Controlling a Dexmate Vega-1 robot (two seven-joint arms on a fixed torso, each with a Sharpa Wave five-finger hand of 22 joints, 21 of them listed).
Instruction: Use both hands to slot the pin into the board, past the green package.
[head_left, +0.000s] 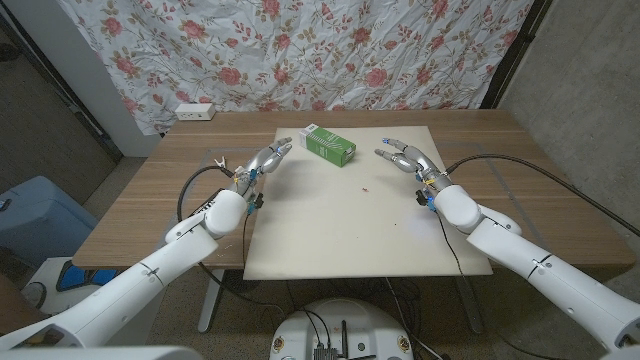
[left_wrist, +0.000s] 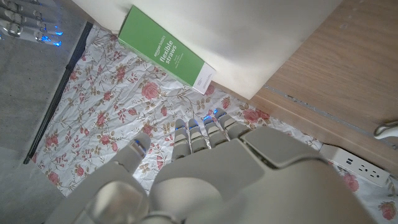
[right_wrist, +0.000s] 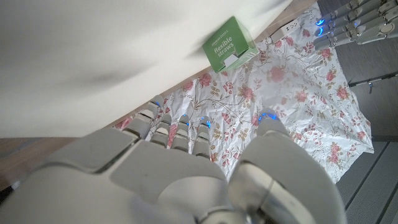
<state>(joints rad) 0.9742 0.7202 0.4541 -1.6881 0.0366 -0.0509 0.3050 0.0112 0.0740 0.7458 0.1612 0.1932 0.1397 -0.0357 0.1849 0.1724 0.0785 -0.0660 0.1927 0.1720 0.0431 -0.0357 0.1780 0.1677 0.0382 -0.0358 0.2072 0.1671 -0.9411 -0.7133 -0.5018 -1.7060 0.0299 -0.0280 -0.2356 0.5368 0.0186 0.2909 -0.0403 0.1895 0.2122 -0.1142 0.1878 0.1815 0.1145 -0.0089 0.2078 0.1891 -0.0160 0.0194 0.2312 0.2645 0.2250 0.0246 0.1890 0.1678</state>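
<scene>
The green package (head_left: 328, 146) lies at the far edge of the white board (head_left: 350, 225), with "flexible straws" printed on it. My left hand (head_left: 265, 162) hovers at the board's left edge, fingers apart and stretched toward the package, holding nothing. My right hand (head_left: 405, 157) mirrors it over the board's far right part, also with nothing in it. A tiny red speck (head_left: 364, 187) lies on the board between the hands; I cannot tell whether it is the pin. The package (left_wrist: 166, 56) shows beyond my left hand (left_wrist: 211, 168), and the package (right_wrist: 229, 45) beyond my right hand (right_wrist: 186, 174).
A white power strip (head_left: 194, 111) sits at the table's far left corner, and a small white object (head_left: 220, 163) lies on the wood by my left hand. A floral cloth (head_left: 300, 50) hangs behind the table. A blue bin (head_left: 30, 215) stands on the floor at the left.
</scene>
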